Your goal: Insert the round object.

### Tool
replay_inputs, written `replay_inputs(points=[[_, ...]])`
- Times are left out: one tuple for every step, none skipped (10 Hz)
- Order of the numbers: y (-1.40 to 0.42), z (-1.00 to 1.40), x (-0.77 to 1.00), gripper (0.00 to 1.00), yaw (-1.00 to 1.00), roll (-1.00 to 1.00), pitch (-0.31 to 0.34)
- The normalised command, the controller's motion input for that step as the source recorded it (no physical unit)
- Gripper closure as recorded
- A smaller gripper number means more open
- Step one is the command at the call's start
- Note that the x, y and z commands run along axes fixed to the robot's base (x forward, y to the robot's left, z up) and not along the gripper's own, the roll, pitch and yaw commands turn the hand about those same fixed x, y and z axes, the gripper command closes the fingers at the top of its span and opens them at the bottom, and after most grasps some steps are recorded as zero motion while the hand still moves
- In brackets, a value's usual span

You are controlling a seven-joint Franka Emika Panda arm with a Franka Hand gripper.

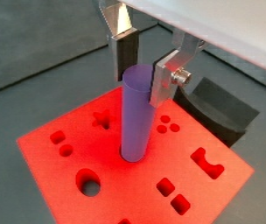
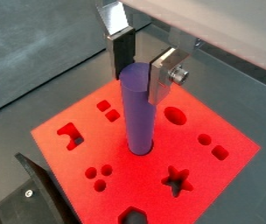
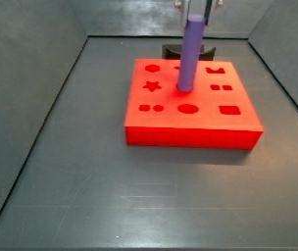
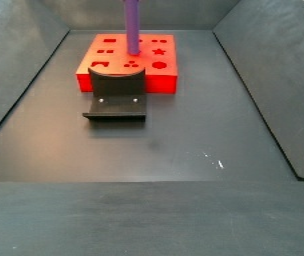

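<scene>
The round object, a smooth purple rod (image 1: 133,114), stands upright with its lower end at a round hole near the middle of the flat red block (image 1: 66,179). It shows in both wrist views (image 2: 136,114) and both side views (image 3: 190,54) (image 4: 133,25). My gripper (image 1: 142,79) is above the block, shut on the rod's top end, one finger on each side (image 2: 142,77). In a side view only the gripper's lowest part (image 3: 198,8) shows at the frame's upper edge. The rod hides how deep its end sits in the hole.
The red block (image 3: 191,132) has several shaped holes: star, squares, circles, arches. The dark fixture (image 4: 115,100) stands on the floor against one side of the block (image 4: 168,82), also seen in both wrist views (image 1: 223,109) (image 2: 31,197). Grey walls enclose the floor.
</scene>
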Motion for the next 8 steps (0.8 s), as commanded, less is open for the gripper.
replay_inputs(points=[[0.0,-0.02,0.0,1.0,0.0,0.0,0.0],[0.0,-0.35,0.05,1.0,0.0,0.0,-0.013],[0.0,-0.82,0.06,1.0,0.0,-0.05,-0.137],[0.0,-0.94,0.03,1.0,0.0,-0.01,-0.154],[0.02,-0.95,0.03,1.0,0.0,0.0,-0.146],[0.01,-0.91,0.02,1.0,0.0,0.0,-0.161],[0.0,-0.59,0.0,1.0,0.0,0.0,-0.164],[0.0,0.0,0.0,1.0,0.0,0.0,0.0]])
